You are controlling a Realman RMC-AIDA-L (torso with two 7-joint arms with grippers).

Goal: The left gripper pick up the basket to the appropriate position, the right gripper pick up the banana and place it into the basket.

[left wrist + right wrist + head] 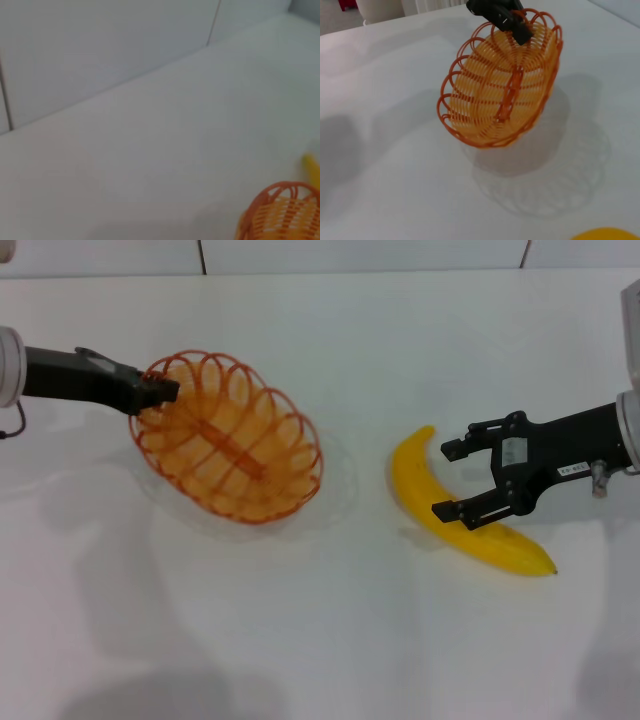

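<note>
Head view: left hand lifts basket; right hand label unreadable.

White table: plain, smooth top filling most of the head view, with soft grey shadows lying across it. White wall panels: stand along the table's far edge, split by thin dark vertical seams. Red object: small, beyond the table, cut off by the right wrist view's edge, kind unclear.

Left end effector reaches in from the left, fingers clamped together; right end effector extends from the right, fingers spread wide.
</note>
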